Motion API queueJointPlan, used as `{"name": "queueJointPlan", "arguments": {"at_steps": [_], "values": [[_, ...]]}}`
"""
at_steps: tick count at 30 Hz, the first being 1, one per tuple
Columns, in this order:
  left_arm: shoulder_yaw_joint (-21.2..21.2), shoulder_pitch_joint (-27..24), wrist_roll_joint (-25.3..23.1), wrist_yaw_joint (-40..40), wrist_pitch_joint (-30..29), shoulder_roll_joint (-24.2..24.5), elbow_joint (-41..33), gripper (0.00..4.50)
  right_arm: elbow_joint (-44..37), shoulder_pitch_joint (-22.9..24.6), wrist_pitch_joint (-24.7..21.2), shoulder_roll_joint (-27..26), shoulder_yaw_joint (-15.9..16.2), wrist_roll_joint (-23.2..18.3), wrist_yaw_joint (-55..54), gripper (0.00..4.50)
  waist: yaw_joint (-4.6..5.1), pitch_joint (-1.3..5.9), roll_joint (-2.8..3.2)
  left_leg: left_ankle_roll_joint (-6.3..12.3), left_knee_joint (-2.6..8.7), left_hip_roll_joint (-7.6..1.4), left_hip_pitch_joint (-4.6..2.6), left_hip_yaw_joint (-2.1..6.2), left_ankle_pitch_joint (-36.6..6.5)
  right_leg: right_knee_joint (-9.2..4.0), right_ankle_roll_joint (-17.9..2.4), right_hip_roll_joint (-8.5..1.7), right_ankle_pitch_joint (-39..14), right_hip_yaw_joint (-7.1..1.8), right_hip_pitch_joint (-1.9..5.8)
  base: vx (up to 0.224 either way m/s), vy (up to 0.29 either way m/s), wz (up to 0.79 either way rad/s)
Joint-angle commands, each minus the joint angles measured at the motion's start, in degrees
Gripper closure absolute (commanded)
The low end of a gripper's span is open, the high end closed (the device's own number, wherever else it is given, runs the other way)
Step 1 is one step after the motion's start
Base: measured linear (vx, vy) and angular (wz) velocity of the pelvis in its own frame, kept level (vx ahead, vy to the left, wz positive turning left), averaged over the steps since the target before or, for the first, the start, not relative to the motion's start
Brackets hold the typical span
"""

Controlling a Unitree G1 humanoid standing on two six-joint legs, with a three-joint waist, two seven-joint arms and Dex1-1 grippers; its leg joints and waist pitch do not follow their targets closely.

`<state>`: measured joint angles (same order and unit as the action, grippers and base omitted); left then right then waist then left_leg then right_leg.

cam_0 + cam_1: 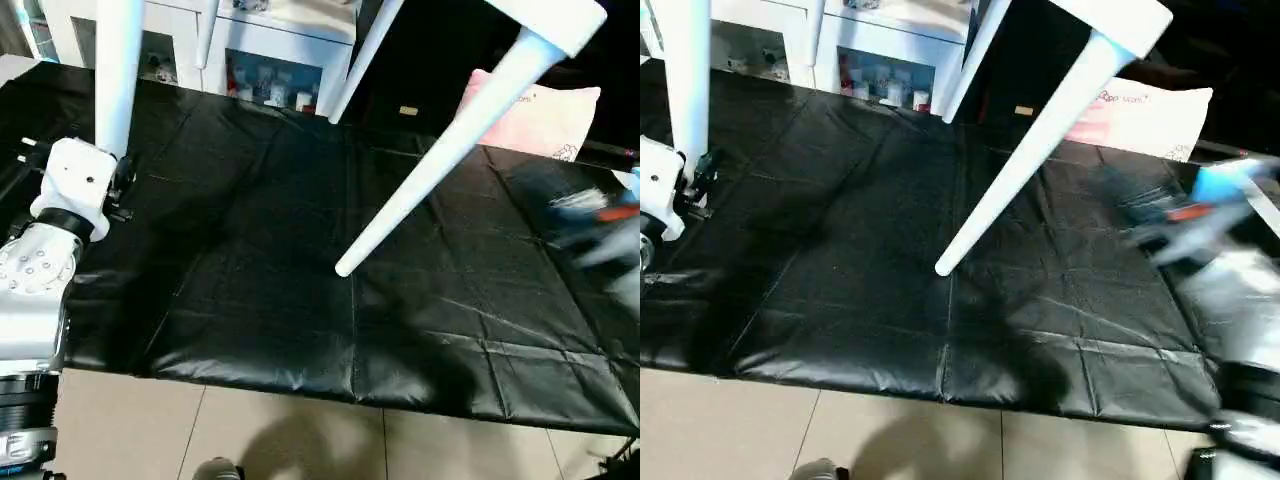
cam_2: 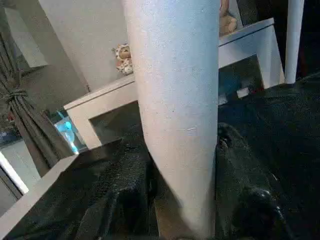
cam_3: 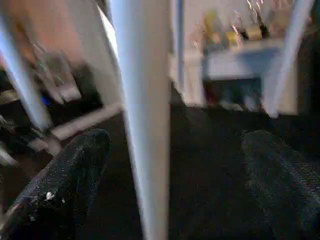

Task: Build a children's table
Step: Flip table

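Note:
The children's table hangs tilted above the black sheet, its white tabletop at the upper right. One tapered white leg slants down to a tip over the sheet's middle. Two more legs rise at the back. At the left, my left gripper is shut on another upright leg, with a black finger on each side of it. My right gripper hovers blurred at the right, open. In the right wrist view its fingers stand wide apart, with the leg ahead between them, untouched.
A black sheet covers the work table, with beige floor tiles below its near edge. A white glass-door cabinet stands behind it and a pink pillow lies at the back right.

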<state>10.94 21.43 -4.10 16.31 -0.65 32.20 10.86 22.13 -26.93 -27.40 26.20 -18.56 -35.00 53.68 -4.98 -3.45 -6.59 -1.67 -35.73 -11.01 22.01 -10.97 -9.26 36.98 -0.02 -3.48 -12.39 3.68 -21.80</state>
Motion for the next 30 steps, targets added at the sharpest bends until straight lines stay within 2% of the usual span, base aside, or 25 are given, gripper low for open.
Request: {"name": "queueJointPlan", "arguments": {"at_steps": [1,3,5,6,9,10,11,12,13,14,15,16,18,19,21,22,25,26,27,28,29,30], "values": [[-4.26,-0.89,-3.29,2.24,0.35,1.01,1.48,3.02,3.15,-1.38,3.55,-0.97,2.17,4.10,-2.55,0.00,0.57,3.14,2.13,-7.48,4.91,-2.79,-3.05,2.71,-29.77,-6.81,-7.27,-5.39,-27.05,-2.46,-0.66,0.000,0.000,0.00],[-4.52,-0.90,-3.30,2.32,0.66,1.11,1.91,3.02,4.15,-2.51,4.62,-3.26,4.35,4.96,-2.14,0.00,0.57,3.23,2.11,-7.60,5.14,-2.90,-3.03,2.72,-30.31,-6.49,-7.73,-5.11,-24.26,-2.55,-0.74,0.000,0.000,0.00],[-4.57,-0.80,-3.28,2.34,0.84,1.13,2.29,3.02,4.08,-3.41,5.51,-5.31,7.10,5.45,0.15,0.00,0.61,3.31,2.19,-7.43,5.38,-2.95,-2.73,2.74,-29.84,-6.10,-8.31,-5.04,-21.80,-2.64,-0.49,0.000,0.000,0.00],[-4.55,-0.74,-3.25,2.35,0.92,1.15,2.52,3.02,4.98,-4.47,5.90,-6.68,8.10,5.45,1.10,0.00,0.60,3.36,2.36,-7.44,5.45,-3.00,-2.74,2.73,-29.77,-5.95,-8.63,-5.04,-20.78,-2.69,-0.47,0.000,0.000,0.00],[-4.58,-0.70,-3.21,2.34,0.99,1.18,2.66,3.02,6.15,-5.37,6.70,-7.60,8.58,5.78,1.33,0.00,0.36,3.36,2.52,-7.61,5.48,-3.09,-3.02,2.48,-29.20,-5.76,-9.29,-5.03,-19.07,-2.88,-0.66,0.000,0.000,0.00],[-4.63,-0.64,-3.18,2.32,1.07,1.19,2.82,3.02,8.29,-6.74,8.30,-8.67,9.19,6.68,1.39,0.00,0.23,3.37,2.61,-7.76,5.43,-3.10,-3.10,2.38,-29.06,-5.67,-9.53,-5.06,-18.49,-2.92,-0.78,0.000,0.000,0.00],[-4.83,-0.48,-3.18,2.39,1.29,1.19,3.20,3.02,14.71,-10.45,13.40,-10.82,10.70,10.44,-0.89,0.00,0.49,3.50,2.61,-7.98,5.41,-2.97,-2.70,2.41,-28.32,-5.26,-10.23,-5.12,-17.25,-2.87,-0.53,0.000,0.000,0.00],[-4.95,-0.41,-3.18,2.43,1.34,1.13,3.30,3.02,18.19,-12.55,15.84,-11.88,10.86,12.12,-3.26,0.00,0.70,3.48,2.70,-8.56,5.51,-2.92,-2.47,2.46,-28.35,-5.25,-10.47,-5.22,-17.97,-2.76,-0.46,0.000,0.000,0.00],[-5.08,-0.35,-3.19,2.49,1.38,1.10,3.39,3.02,20.37,-13.96,17.20,-12.52,10.75,12.76,-4.71,0.00,0.83,3.42,2.70,-8.77,5.51,-2.94,-2.54,2.47,-28.74,-5.25,-10.51,-5.24,-18.51,-2.76,-0.60,0.000,0.000,0.00],[-5.16,-0.31,-3.19,2.52,1.40,1.09,3.45,3.02,21.50,-14.71,17.84,-12.85,10.60,12.92,-5.44,0.00,0.72,3.33,2.85,-8.81,5.49,-2.96,-2.90,2.48,-29.95,-5.51,-10.32,-5.20,-19.53,-2.80,-0.82,0.000,0.000,0.00],[-5.34,-0.30,-3.20,2.53,1.39,0.98,3.43,3.02,21.12,-15.32,17.66,-13.47,10.49,11.78,-3.72,0.00,0.60,3.24,2.64,-8.48,5.47,-2.99,-3.04,2.43,-30.30,-5.57,-10.06,-5.14,-19.49,-2.89,-0.85,0.000,0.000,0.00],[-5.34,-0.30,-3.20,2.53,1.39,0.98,3.42,3.02,21.01,-15.31,17.62,-13.49,10.51,11.71,-3.55,0.00,0.62,3.34,2.65,-8.34,5.55,-3.00,-2.97,2.44,-30.06,-5.48,-9.99,-5.06,-18.97,-2.90,-0.68,0.000,0.000,0.00],[-5.46,-0.32,-3.15,2.56,1.33,0.91,3.37,3.02,19.50,-15.01,17.10,-13.66,10.77,10.78,-1.40,0.00,0.57,3.43,2.68,-8.13,5.80,-3.13,-2.77,2.39,-28.92,-5.20,-9.95,-4.92,-16.55,-2.91,-0.44,0.000,0.000,0.00],[-5.64,-0.65,-2.84,2.85,1.13,0.71,3.13,3.02,14.49,-12.90,14.49,-13.23,11.40,8.81,2.29,0.00,0.45,3.39,2.31,-7.81,5.85,-3.16,-2.74,2.30,-28.12,-5.20,-9.88,-4.88,-15.87,-2.95,-0.31,0.000,0.000,0.00],[-5.77,-0.94,-2.56,3.06,1.06,0.58,3.07,3.02,12.35,-11.82,13.58,-12.89,11.67,8.01,4.34,0.00,0.21,3.56,2.42,-7.22,5.83,-3.14,-2.60,2.16,-26.16,-5.07,-9.83,-4.96,-13.89,-3.04,0.01,0.000,0.000,0.00],[-6.20,-1.92,-1.85,3.82,1.04,0.13,2.78,3.02,7.77,-9.07,11.52,-11.45,12.25,6.52,8.13,0.00,-0.06,3.50,2.52,-6.71,5.86,-3.14,-2.54,2.08,-24.98,-5.13,-9.72,-4.95,-12.83,-3.08,0.20,0.000,0.000,0.00],[-6.63,-3.29,-0.55,4.92,0.66,-0.81,2.11,3.02,4.08,-6.57,10.59,-9.93,12.34,5.32,9.67,0.00,-0.40,3.66,2.30,-5.79,5.82,-3.21,-2.24,1.94,-21.73,-4.91,-9.78,-5.09,-10.95,-3.12,0.53,0.000,0.000,0.00],[-6.70,-3.49,-0.44,5.03,0.60,-0.92,2.02,3.02,3.53,-6.23,10.43,-9.75,12.31,5.13,9.69,0.00,-0.38,3.66,2.73,-5.89,5.85,-3.14,-2.17,1.96,-21.47,-4.82,-9.97,-5.06,-10.73,-3.12,0.55,0.000,0.000,0.00],[-7.34,-4.74,-0.02,5.70,0.17,-1.57,1.62,3.02,-0.80,-3.90,8.78,-8.73,12.09,3.73,9.52,0.00,-0.53,3.64,2.75,-5.96,5.90,-3.22,-2.22,1.96,-21.03,-5.12,-9.82,-5.01,-10.41,-3.11,0.70,0.000,0.000,0.00],[-7.66,-5.30,-0.09,5.74,0.08,-1.83,1.48,3.02,-2.77,-2.89,7.98,-8.35,11.98,3.09,9.37,0.00,-0.65,3.61,3.07,-6.06,5.86,-3.21,-2.33,1.95,-21.27,-5.02,-9.86,-5.00,-10.43,-3.12,0.52,0.000,0.000,0.00],[-8.12,-6.05,-0.27,5.75,-0.01,-2.11,1.26,3.02,-5.22,-1.61,7.08,-7.94,11.84,2.52,9.18,0.00,-0.61,3.61,2.81,-6.03,5.94,-3.19,-2.30,1.96,-21.86,-5.09,-9.75,-4.86,-10.79,-3.08,0.58,0.000,0.000,0.00],[-8.59,-7.11,-0.33,5.81,-0.24,-2.46,0.80,3.02,-7.64,-0.29,6.39,-7.57,11.66,2.09,8.75,0.00,-0.66,3.53,3.19,-6.24,6.08,-3.29,-2.42,2.06,-23.11,-5.36,-9.42,-4.87,-11.67,-3.10,0.58,0.000,0.000,0.00]]}}
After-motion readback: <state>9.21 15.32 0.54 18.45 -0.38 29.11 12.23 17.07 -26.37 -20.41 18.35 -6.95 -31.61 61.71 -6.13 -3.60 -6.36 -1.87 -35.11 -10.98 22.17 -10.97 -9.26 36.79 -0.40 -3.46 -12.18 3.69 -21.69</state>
